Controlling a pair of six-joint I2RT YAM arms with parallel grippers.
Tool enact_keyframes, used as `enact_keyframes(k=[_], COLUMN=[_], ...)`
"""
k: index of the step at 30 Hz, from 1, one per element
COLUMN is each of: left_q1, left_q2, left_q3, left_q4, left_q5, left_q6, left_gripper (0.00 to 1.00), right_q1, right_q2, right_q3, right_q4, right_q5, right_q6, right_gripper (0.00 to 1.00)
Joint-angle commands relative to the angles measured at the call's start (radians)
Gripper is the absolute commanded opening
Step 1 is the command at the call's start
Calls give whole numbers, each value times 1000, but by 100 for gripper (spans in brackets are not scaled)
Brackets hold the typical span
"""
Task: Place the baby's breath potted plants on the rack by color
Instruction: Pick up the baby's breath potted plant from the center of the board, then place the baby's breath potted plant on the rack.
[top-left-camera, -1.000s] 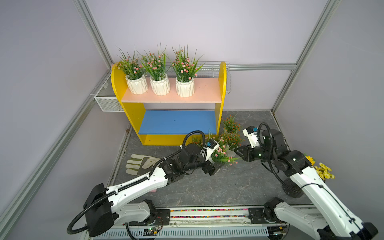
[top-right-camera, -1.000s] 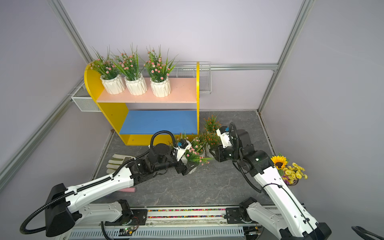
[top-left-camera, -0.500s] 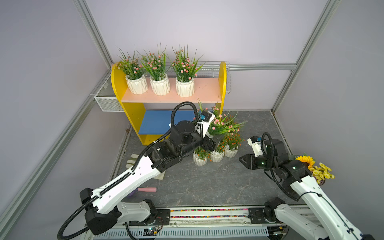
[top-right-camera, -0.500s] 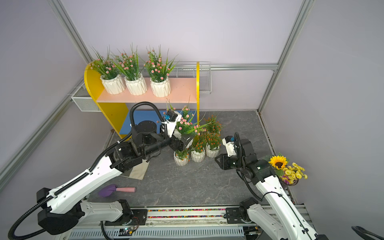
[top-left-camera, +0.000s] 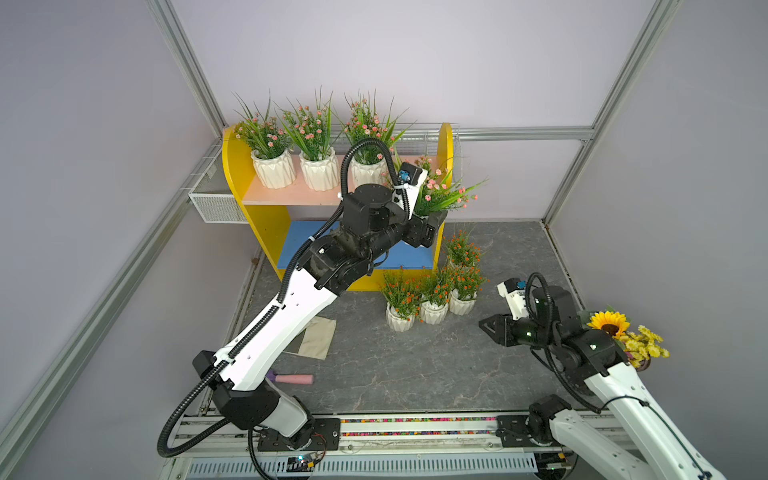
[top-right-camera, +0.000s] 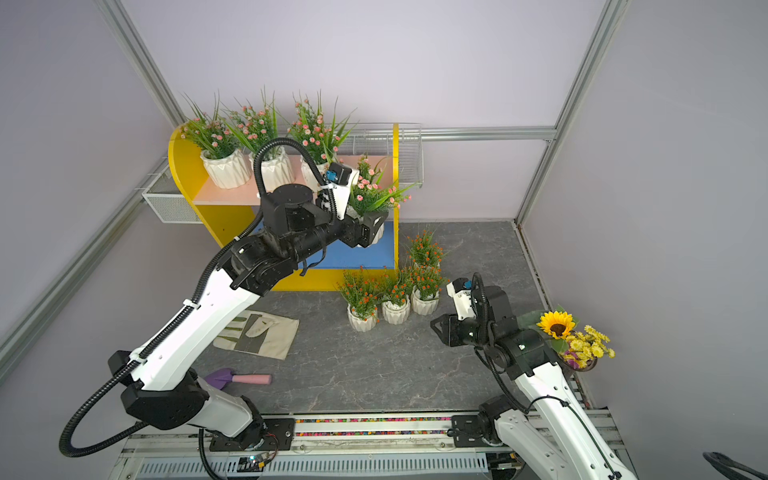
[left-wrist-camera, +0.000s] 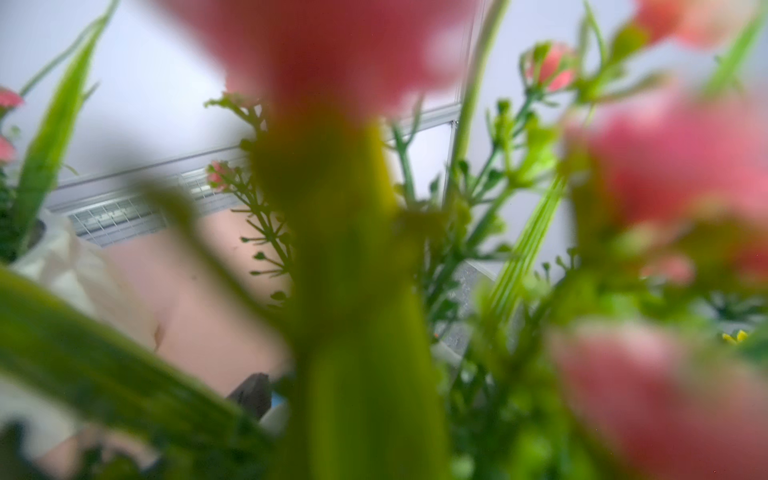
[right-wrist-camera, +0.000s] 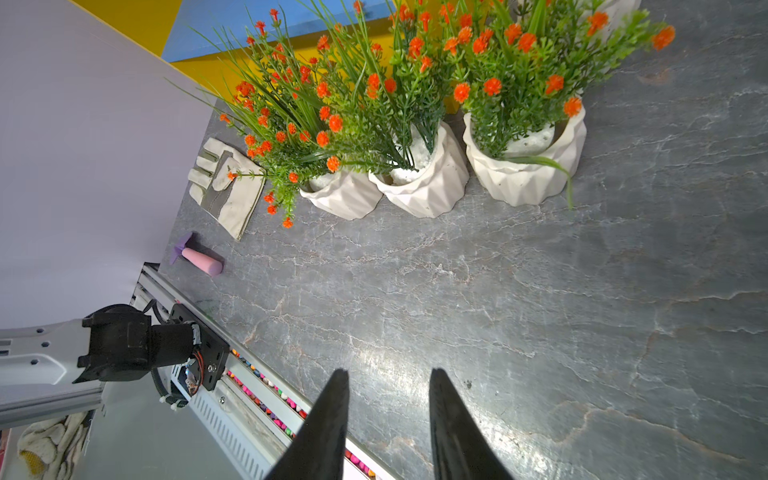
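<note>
A robot lab cell, dressed as a garden corner. Plain lilac panels (top-left-camera: 498, 62) in aluminium framing (top-left-camera: 519, 133) box in a grey stone-print desk (top-left-camera: 415, 374). Two arms (top-left-camera: 282, 324) stand on a rail (top-left-camera: 415, 432) at its edge. The props are a toy-coloured rack (top-left-camera: 232, 166), potted plants (top-left-camera: 316, 166), a glove (top-right-camera: 257, 332) and a trowel (top-right-camera: 249, 378).

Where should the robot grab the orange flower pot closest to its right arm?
Probably by the white pot itself, low on its ribbed wall, coming from the bare floor side where the right end effector is. Bushy sprigs cover the top, and another pot crowds one side.
</note>
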Motion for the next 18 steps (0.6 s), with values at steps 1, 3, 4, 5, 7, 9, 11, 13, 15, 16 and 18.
enact_keyframes(k=[1, 3, 4, 5, 7, 9, 11, 13, 15, 16, 18], left_q1=[31, 49, 59, 68, 77, 84, 90, 97, 105, 112, 126], left_q2=[51, 105, 134, 165, 218, 267, 320, 361, 387, 394, 403], left_q3=[132, 209, 254, 300, 383, 464, 541, 602, 634, 639, 639], left_q4=[-8, -32, -47, -61, -83, -103, -123, -138, -137, -131, -117], left_q5=[1, 8, 16, 20, 14, 14, 10, -11, -28, -33, -37], left_q6=[17, 10, 5, 3, 4, 2, -1, -2, -9, -16, -30], left_gripper=[0, 0, 0, 0, 0, 0, 0, 0, 0, 0, 0], right_q1=[-2, -2, -2, -2, -2, -2, -3, -2, -2, -2, -2], right_q2=[-17, -20, -23, -25, -30, -37, -44, -50, -54, -57, -61], right_q3=[-20, -23, -24, -25, -25, -25, -24, -25, -25, -24, -23], right_q4=[-8, -11, -12, -14, -21, -26, -33, -38, -43, -46, -51], right_q5=[-21, -23, -23, -23, -20, -19, -15, -12, -10, -9, -9], right_q6=[19, 20, 21, 22, 21, 20, 21, 22, 22, 21, 22], right_gripper=[36, 35, 35, 35, 35, 35, 35, 35, 35, 35, 35])
